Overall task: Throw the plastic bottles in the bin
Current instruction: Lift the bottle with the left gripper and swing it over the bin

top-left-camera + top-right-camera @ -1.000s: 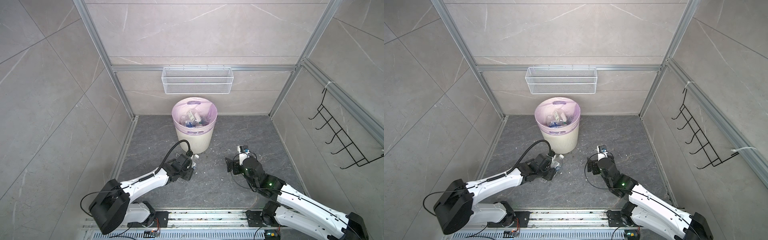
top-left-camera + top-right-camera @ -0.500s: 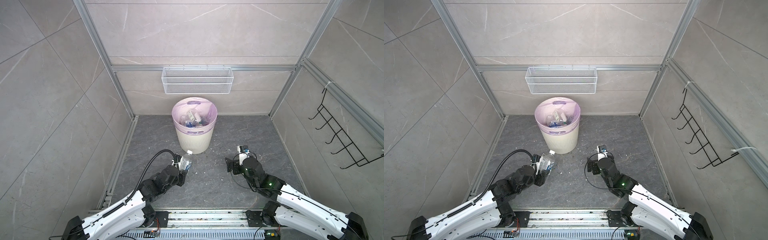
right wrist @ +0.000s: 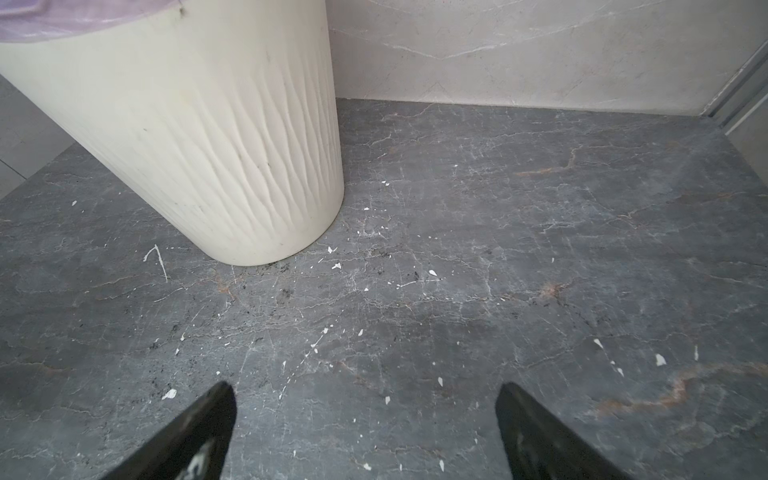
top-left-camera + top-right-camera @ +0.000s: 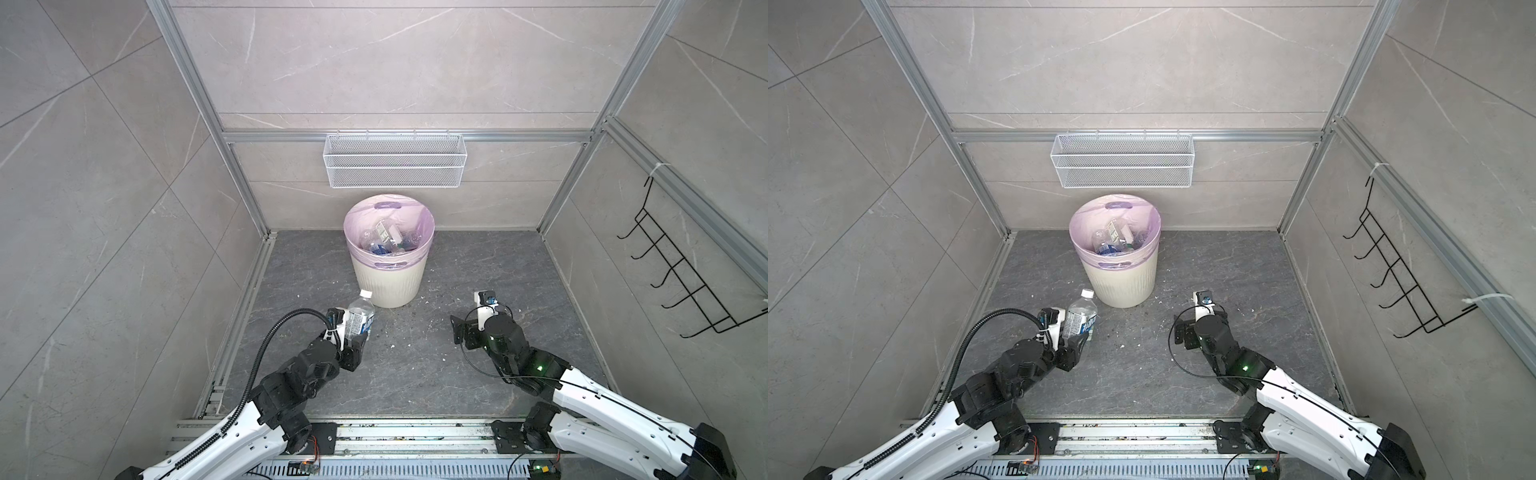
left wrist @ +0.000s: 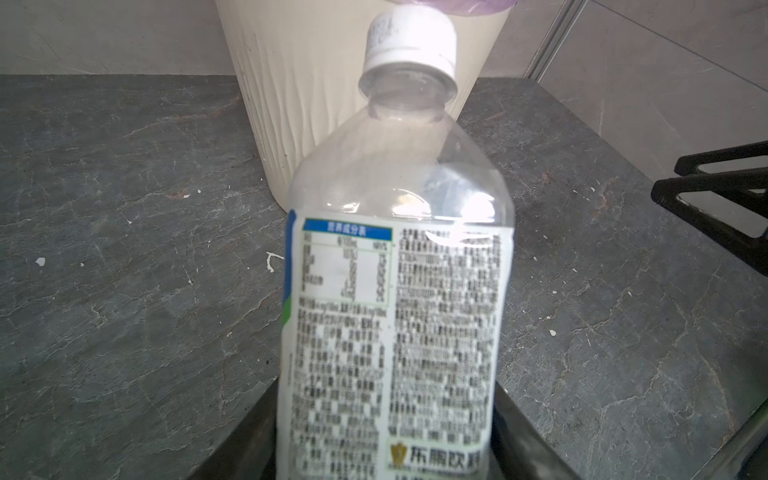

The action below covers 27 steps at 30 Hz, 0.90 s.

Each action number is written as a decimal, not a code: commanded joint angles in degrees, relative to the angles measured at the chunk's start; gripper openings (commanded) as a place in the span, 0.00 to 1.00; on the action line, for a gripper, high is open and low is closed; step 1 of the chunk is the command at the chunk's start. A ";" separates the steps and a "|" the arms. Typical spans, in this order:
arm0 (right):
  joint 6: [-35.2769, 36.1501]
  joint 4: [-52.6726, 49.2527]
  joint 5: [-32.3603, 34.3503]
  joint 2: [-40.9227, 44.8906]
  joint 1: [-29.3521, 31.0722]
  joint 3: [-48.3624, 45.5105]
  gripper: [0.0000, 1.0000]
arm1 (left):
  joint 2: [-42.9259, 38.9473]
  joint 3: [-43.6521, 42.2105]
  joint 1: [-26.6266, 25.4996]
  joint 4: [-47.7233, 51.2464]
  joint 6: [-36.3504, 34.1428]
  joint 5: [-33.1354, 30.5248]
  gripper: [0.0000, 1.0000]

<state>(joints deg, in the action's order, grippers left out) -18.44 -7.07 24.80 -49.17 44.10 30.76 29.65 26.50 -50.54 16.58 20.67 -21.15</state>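
A round cream bin (image 4: 390, 286) with wavy ribbed plastic sides stands on the dark grey, stone-patterned floor (image 4: 419, 374) near the back wall (image 4: 395, 83). It is lined with a thin pale pink bag (image 4: 352, 226) folded over its rim. Inside lies a heap of clear plastic bottles (image 4: 386, 243), some with blue or white labels. One more bottle (image 4: 360, 318), clear with a white screw cap (image 5: 411, 37) and a white label (image 5: 395, 332) of small print edged in blue, is held up just in front of the bin's left side, with its cap tilted toward the bin. The left gripper (image 4: 352, 338) is clamped on its lower half, black fingers (image 5: 249, 436) on either side of the label. The left arm (image 4: 291, 374) reaches forward with a bent elbow and a ribbed black cable (image 4: 274, 332) looping over it. The right gripper (image 3: 365, 415) hangs above bare floor to the right of the bin, spread wide with nothing between its jaws. The right arm (image 4: 582, 382) is stretched low and forward. White flecks (image 3: 432, 272) dot the floor. A white wire-mesh basket (image 4: 395, 160) hangs on the back wall above the bin, and a black wire hook rack (image 4: 681, 276) hangs on the right wall (image 4: 706, 124).
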 commanded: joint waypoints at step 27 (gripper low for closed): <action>-0.88 -1.04 -0.43 1.00 -0.17 1.84 1.00 | 32.87 53.31 9.81 -1.96 -13.18 12.77 0.62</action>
<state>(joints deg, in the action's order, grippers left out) -18.46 -7.09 24.58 -49.01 44.10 30.76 57.76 72.42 -45.82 16.45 8.51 -15.59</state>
